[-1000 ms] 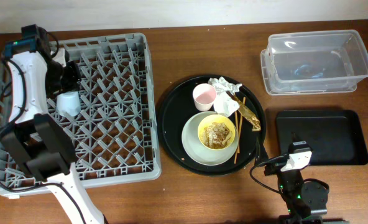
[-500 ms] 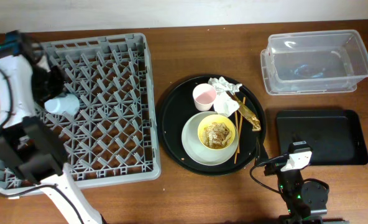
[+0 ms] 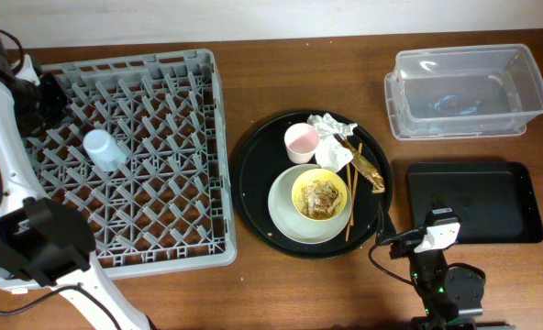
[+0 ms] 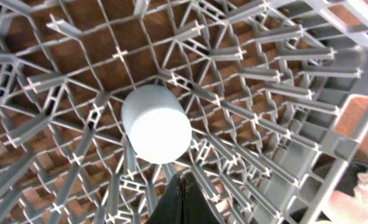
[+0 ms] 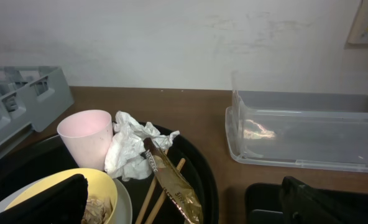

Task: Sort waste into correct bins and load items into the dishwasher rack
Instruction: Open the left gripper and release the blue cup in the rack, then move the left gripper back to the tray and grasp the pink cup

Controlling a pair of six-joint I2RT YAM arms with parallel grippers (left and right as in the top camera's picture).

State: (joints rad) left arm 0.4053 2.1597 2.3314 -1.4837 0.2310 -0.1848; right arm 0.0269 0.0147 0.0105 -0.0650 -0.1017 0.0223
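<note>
A small pale blue cup (image 3: 102, 149) (image 4: 156, 123) stands upside down among the pegs of the grey dishwasher rack (image 3: 175, 197). My left gripper (image 3: 49, 97) (image 4: 183, 182) is shut and empty, apart from the cup at the rack's far left edge. On the round black tray (image 3: 251, 174) sit a pink cup (image 3: 301, 140) (image 5: 86, 135), a crumpled napkin (image 3: 332, 131) (image 5: 131, 149), a gold wrapper (image 3: 370, 170) (image 5: 174, 185), chopsticks (image 3: 349, 200), and a yellow bowl (image 3: 320, 194) of scraps on a pale plate (image 3: 283, 213). My right gripper (image 5: 190, 205) is open near the tray's front right.
A clear plastic tub (image 3: 464, 84) (image 5: 308, 134) stands at the back right. In front of it lies the flat black tray (image 3: 492, 203). The round tray sits right up against the rack.
My left gripper has moved away from the blue cup and pulled back to the far left edge of the rack. The cup stays in the rack. The right arm has not moved.
</note>
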